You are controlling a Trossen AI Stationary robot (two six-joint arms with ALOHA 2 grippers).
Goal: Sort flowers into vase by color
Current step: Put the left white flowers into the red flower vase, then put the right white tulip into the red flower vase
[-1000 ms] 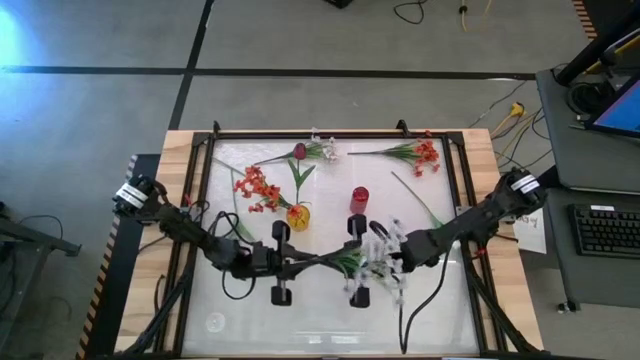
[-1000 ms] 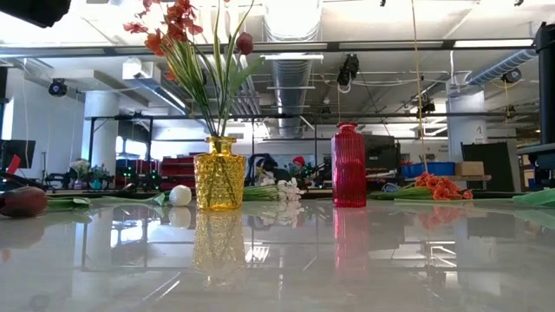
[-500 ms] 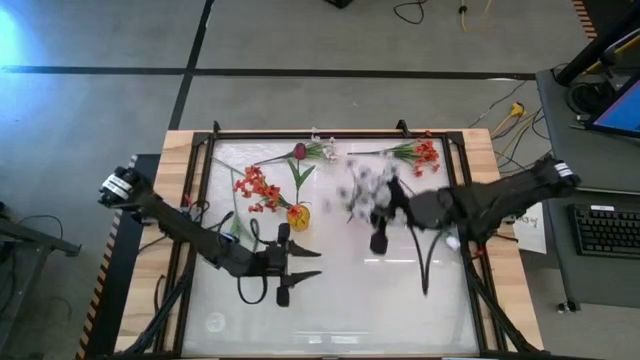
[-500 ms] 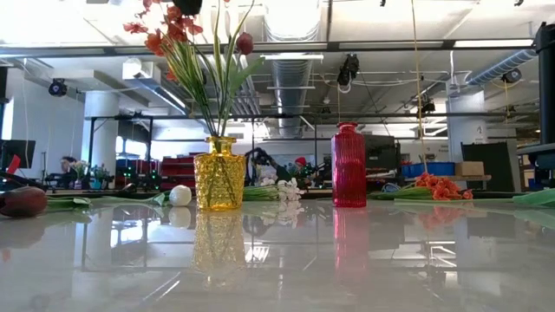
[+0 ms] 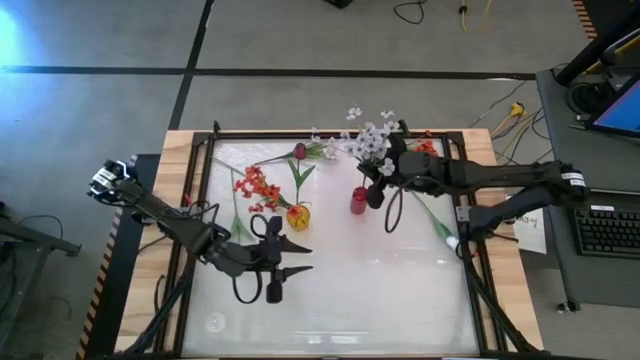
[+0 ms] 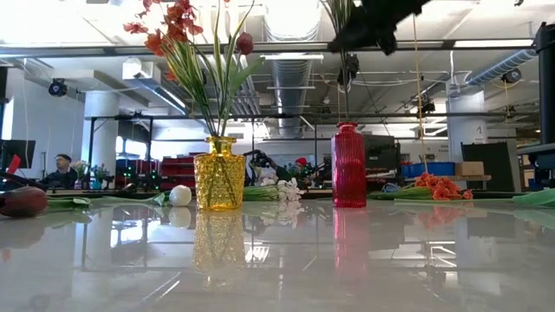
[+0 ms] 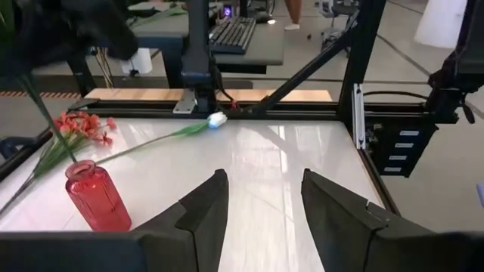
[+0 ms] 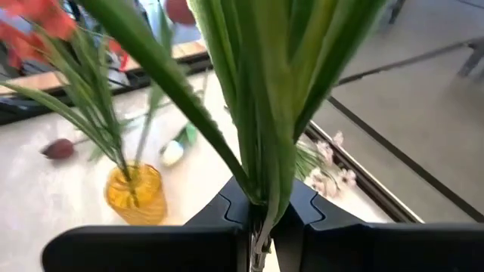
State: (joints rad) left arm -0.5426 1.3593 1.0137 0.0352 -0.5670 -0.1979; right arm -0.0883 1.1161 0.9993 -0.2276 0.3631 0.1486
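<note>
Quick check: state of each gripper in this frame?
Left gripper: open, holding nothing, well above the table.
Right gripper: shut on the white flower spray, held with its stem in the red vase's mouth.

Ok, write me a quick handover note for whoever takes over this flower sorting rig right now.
Right end effector: shut on the white spray, held by its stems, with the lower end in the red vase's mouth.
Left end effector: open, holding nothing, well above the table's near part.
Done: the yellow vase already holds a red-orange spray and a dark red tulip.
Left: the white spray is still to be let go in the red vase. On the table lie another red-orange spray, a dark red tulip at the left, a white spray at the far edge, and a white tulip bud at the right.
</note>
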